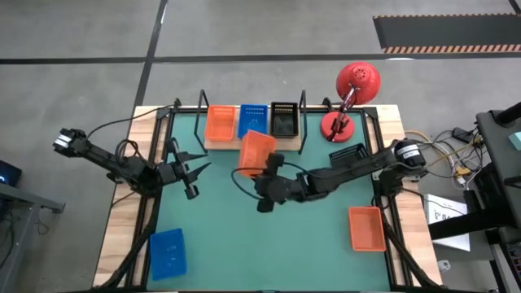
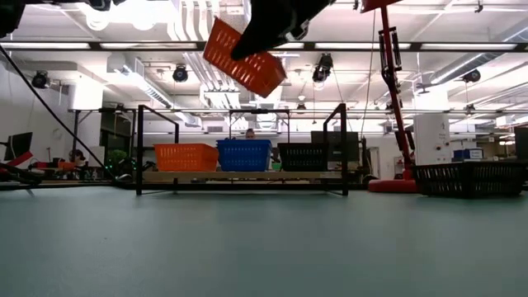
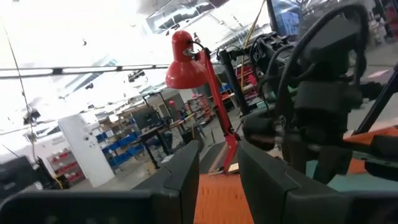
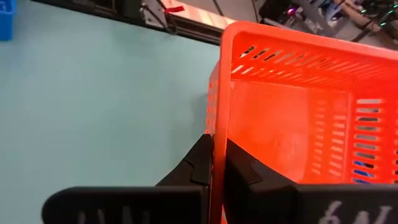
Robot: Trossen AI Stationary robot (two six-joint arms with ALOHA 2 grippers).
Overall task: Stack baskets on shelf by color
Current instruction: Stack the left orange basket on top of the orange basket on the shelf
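the right hand (image 4: 214, 163) is clenched on the wall of an orange basket (image 1: 257, 152), one finger inside and one outside the rim, and the basket is held tilted in the air, just in front of the shelf (image 1: 220, 144). on the shelf an orange basket (image 1: 221, 122), a blue basket (image 1: 253, 119) and a black basket (image 1: 283, 119) are set in a row, left to right in the high view.

by judgement, the carried basket is meant for the orange one on the shelf. it is best levelled first, brought squarely over that basket, and lowered straight so that it nests; the grip is best let go only once it is seated. since the held basket hangs nearer the blue one, a shift toward the orange end is called for.

the wire uprights (image 2: 138, 148) at the shelf ends could be caught by the basket or the wrist. the left hand (image 1: 194, 173) is released and waits near the desk's left side; in its wrist view the right arm is seen close by, so room between the arms is to be kept. elsewhere on the desk (image 1: 244, 244) lie a blue basket (image 1: 168, 251), an orange basket (image 1: 366, 228) and a black basket (image 1: 347, 153) beside the red lamp (image 1: 352, 98), all well apart from the path.
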